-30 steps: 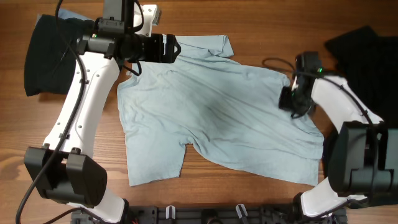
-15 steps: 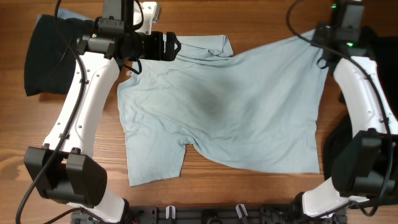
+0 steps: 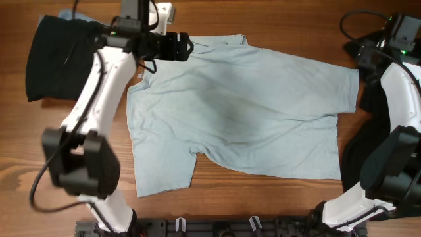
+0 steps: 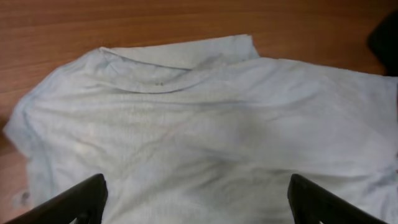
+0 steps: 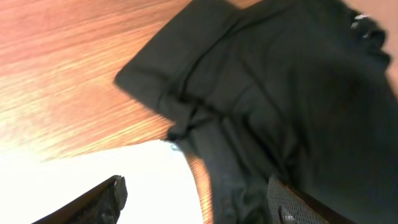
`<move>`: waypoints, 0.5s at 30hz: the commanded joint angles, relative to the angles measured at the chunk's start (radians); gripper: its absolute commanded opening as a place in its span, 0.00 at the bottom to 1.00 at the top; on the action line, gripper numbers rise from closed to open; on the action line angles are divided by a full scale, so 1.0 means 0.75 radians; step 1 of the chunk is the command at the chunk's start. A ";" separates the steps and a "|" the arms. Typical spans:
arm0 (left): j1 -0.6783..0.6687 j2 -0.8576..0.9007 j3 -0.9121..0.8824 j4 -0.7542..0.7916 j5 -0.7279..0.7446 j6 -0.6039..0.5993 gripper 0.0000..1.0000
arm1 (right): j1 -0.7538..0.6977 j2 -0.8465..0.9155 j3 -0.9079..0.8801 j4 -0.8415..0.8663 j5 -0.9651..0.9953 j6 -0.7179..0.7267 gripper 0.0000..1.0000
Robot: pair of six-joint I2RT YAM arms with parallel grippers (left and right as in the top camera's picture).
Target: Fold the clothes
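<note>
Clearly limp, light cotton — pinch the T-shirt (image 3: 243, 112) corners by the tabletop's (image 3: 263, 210) far edge; left fingers (image 4: 81, 198), right fingers (image 5: 106, 196) wide, empty.

wooden table (image 3: 276, 20) with black rail (image 3: 217, 227) along one edge

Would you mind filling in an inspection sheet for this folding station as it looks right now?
Surface: brown wooden table, grain visible.
Job's things: pale light-blue cotton T-shirt spread flat mid-table, lightly wrinkled; black garment at the far left; second black garment at the right, partly under the right arm.
Clutter: nothing seen.
Grippers: left gripper open by the T-shirt's far left corner, holding nothing; right gripper open over the T-shirt's edge and the second black garment, holding nothing.
Cables: black cable loops beside the right arm.
Surroundings: black rail along the near table edge.
</note>
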 commanded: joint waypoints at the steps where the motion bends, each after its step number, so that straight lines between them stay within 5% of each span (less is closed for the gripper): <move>1: -0.038 0.161 0.010 0.103 -0.005 0.074 0.52 | 0.013 -0.081 0.014 -0.108 -0.318 0.009 0.78; 4: -0.046 0.271 0.011 0.237 -0.005 0.074 0.18 | 0.013 -0.109 0.014 -0.228 -0.562 0.100 0.78; 6: -0.048 0.339 0.011 0.314 -0.005 0.074 0.06 | 0.013 -0.115 0.014 -0.317 -0.691 0.135 0.78; 12: -0.042 0.530 0.011 0.537 -0.033 0.068 0.04 | 0.047 -0.115 0.014 -0.593 -0.822 0.097 0.77; 15: -0.039 0.592 0.011 0.621 -0.225 0.013 0.04 | 0.085 -0.114 0.013 -0.684 -0.806 0.066 0.77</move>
